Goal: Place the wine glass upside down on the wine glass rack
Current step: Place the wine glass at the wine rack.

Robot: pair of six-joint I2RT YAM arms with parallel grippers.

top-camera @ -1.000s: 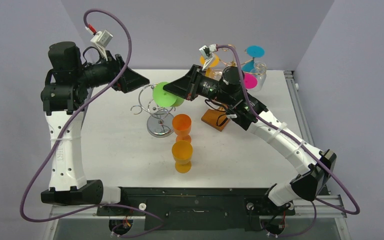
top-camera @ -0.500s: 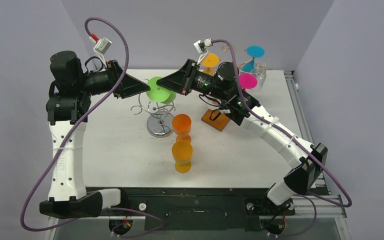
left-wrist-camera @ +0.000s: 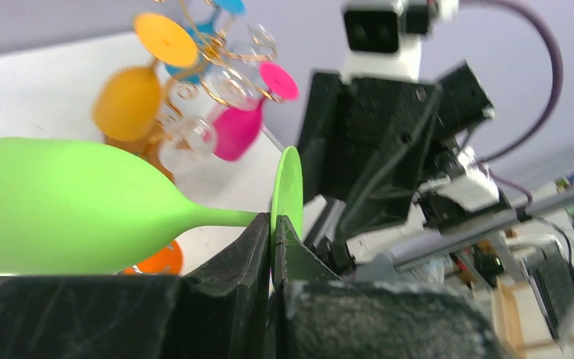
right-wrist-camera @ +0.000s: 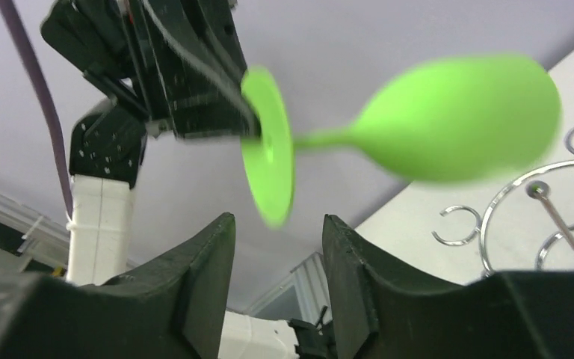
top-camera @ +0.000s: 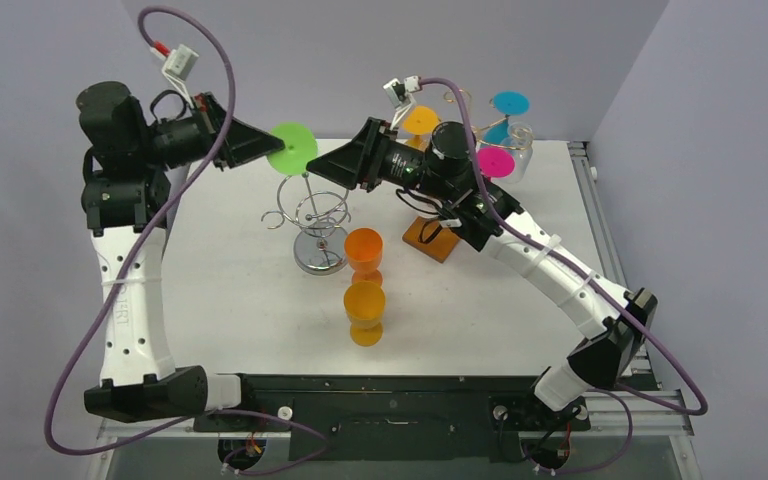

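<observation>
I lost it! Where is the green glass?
Top view, left of centre: the green glass hangs in the air, its foot pinched in the left gripper, above the silver rack.

A green wine glass is held upside down in the air, foot up, above a silver wire rack set upright on the table.

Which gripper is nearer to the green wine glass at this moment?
Left. The left gripper is shut on the foot of the green wine glass; the right gripper is open just beside that foot, not touching.
</observation>
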